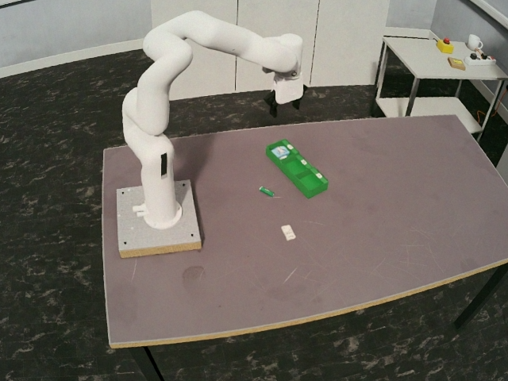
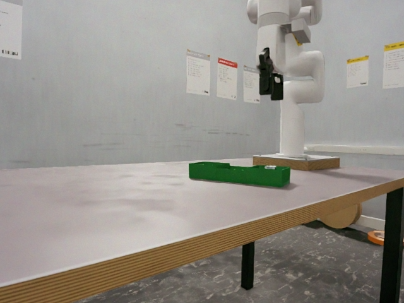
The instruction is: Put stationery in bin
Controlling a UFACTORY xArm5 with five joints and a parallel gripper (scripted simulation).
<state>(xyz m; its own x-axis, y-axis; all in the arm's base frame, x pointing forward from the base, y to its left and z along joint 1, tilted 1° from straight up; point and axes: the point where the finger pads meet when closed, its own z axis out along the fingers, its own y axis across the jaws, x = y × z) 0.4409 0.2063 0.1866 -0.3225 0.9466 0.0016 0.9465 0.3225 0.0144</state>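
A long green bin tray point(image 1: 296, 168) with three compartments lies near the table's middle; it also shows in the exterior view point(image 2: 239, 173). Its far compartment holds a blue and white item point(image 1: 280, 152). The letter labels on its rim are too small to read. A small green marker-like item point(image 1: 267, 190) lies on the table left of the tray. A small white item point(image 1: 288, 232) lies nearer the front. My gripper point(image 1: 284, 107) is open and empty, high above the table's far edge, behind the tray; it also shows in the exterior view point(image 2: 270, 81).
The arm's base plate point(image 1: 155, 221) stands at the table's left side. A side table point(image 1: 443, 69) with a mug and small boxes stands beyond the far right corner.
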